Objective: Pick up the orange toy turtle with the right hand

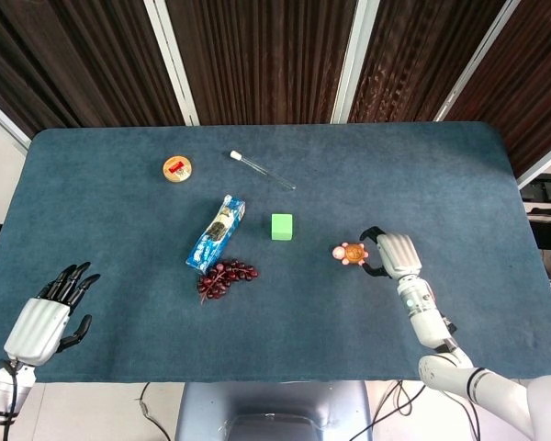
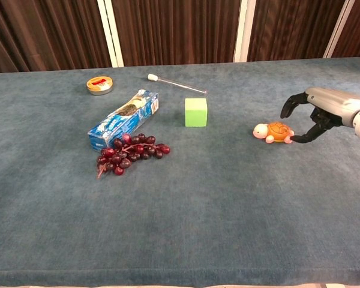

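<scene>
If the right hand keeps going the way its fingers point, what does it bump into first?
Most likely the turtle. The right hand is open, fingers aimed at it from close by, with nothing between them. Whether a fingertip already touches the shell is unclear.
</scene>
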You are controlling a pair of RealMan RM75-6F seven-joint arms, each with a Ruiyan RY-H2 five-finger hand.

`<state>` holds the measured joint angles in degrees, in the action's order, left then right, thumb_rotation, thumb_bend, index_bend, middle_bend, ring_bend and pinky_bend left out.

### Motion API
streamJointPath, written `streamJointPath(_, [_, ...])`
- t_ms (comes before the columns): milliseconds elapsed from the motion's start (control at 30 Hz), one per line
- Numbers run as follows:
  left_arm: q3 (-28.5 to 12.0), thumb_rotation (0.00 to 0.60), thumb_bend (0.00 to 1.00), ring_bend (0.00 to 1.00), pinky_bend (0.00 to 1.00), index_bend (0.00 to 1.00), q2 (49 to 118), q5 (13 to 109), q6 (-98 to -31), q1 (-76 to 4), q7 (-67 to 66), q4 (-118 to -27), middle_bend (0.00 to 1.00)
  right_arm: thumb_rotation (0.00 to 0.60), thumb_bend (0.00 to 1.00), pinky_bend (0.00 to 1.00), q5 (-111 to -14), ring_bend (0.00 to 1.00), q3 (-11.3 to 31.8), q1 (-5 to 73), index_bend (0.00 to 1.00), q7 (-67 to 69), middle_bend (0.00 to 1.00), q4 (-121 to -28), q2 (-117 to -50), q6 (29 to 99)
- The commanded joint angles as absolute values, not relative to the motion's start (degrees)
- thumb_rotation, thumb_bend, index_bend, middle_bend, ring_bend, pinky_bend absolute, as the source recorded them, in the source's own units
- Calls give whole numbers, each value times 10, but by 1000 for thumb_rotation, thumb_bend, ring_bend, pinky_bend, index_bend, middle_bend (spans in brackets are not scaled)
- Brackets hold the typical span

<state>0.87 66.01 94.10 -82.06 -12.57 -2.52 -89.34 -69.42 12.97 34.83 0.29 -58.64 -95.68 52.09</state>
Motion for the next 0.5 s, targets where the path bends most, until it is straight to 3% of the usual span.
streamJointPath(33, [11,600,467,22,267,141,658,945,-820,-126,-19,-892,0,600,335,1000,-702,1000,130,357,478,10,396,-572,-971,520])
streamJointPath(267, [13,600,468,22,269,146,655,952,-827,-124,-7,-890,0,600,335,1000,-707,1000,125,365,521,24,403,-525,-1001,516])
streamJointPath(367, [14,600,468,22,269,149,654,954,-829,-124,-3,-890,0,600,356,1000,-713,1000,123,366,583,28,448,-506,-1011,523])
streamJointPath(400, [15,600,468,22,269,149,653,955,-829,-124,-3,-889,0,600,404,1000,-716,1000,122,366,624,31,479,-500,-1014,528])
streamJointPath(467, [15,600,468,22,269,150,653,956,-829,-123,-2,-889,0,600,617,1000,-725,1000,119,366,692,38,530,-489,-1020,537])
streamJointPath(500, [15,600,468,22,270,150,653,956,-829,-124,-2,-889,0,600,815,1000,-730,1000,118,365,745,41,568,-484,-1022,542])
